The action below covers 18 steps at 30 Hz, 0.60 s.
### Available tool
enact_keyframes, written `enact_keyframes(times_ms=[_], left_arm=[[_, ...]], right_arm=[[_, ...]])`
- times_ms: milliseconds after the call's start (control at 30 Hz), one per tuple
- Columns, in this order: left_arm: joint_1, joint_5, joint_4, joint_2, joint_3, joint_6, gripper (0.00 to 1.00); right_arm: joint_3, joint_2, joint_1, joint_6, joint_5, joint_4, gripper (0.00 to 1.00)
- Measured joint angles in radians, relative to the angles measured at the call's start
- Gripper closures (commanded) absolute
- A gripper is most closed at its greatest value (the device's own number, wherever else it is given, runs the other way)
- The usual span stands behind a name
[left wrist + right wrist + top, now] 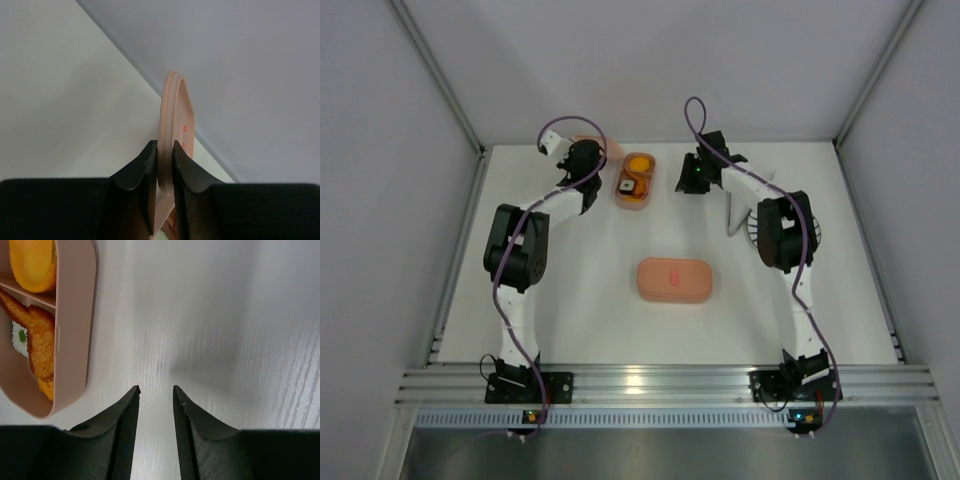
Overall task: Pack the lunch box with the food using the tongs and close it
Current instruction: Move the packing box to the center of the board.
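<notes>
A salmon-pink lunch box tray (pixel 634 182) stands at the back centre with food in it. The right wrist view shows its rim (pixel 75 315), an orange round piece (pixel 32 262), a brown fried strip (pixel 39 335) and a white sushi piece (pixel 19 337). My left gripper (pixel 165 147) is shut on the edge of a pink oval lid (pixel 174 110), held upright just left of the tray, lid (pixel 611 150). My right gripper (pixel 156 389) is open over bare table just right of the tray, nothing between its fingers. Slim silvery tongs (pixel 731 212) lie beside the right arm.
A second pink oval box (pixel 674 280), closed, lies in the middle of the table. A striped white plate (pixel 753 232) is mostly hidden under the right arm. The back wall rises close behind the held lid; side walls and metal rails bound the table.
</notes>
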Motion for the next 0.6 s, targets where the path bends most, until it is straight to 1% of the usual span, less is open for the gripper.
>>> enact_keyframes(times_ms=[300,500,600], left_arm=[[0.006,0.081,0.01,0.111,0.086,-0.06,1.0],[0.007,0.16,0.021,0.124,0.081,-0.095,1.0],[0.005,0.201,0.059,0.124,0.046,-0.116,1.0]], right_arm=[[-0.027,-0.014,-0.016,0.0,-0.006,0.025,0.69],[-0.08,-0.033,-0.027,0.0,-0.01,0.038,0.7],[-0.111,-0.047,-0.031,0.0,-0.01,0.04,0.71]])
